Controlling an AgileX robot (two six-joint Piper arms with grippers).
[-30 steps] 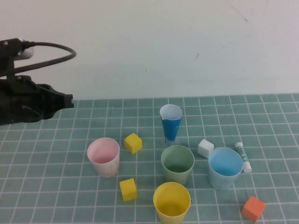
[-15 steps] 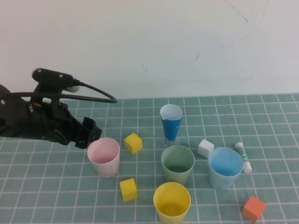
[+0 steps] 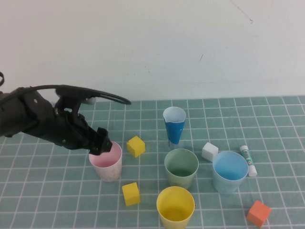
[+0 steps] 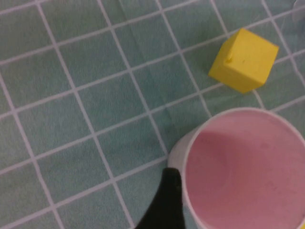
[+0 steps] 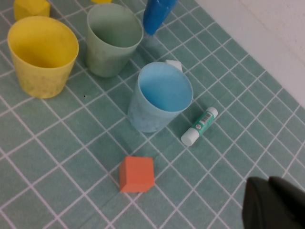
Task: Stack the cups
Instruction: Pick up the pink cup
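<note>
I have the left end effector [image 3: 106, 144] right at the pink cup's [image 3: 106, 159] left rim, the cup upright on the table [image 3: 47, 191]; one finger [image 4: 164, 202] sits outside the wall, so it looks parted around the rim, though I can't see the other. The right end effector [image 5: 274, 202] is off past the light blue cup [image 5: 159, 98]; it is shut and empty. Green cup [image 3: 181, 167] and yellow cup [image 3: 175, 206] stand rightward, two yellow blocks [image 3: 136, 146] [image 3: 130, 193] flanking the path.

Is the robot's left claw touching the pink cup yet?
Touching, it seems. In the left wrist view, a dark fingertip of the left gripper lies against the pink cup rim's outside, with no gap showing. The right gripper is elsewhere.
</note>
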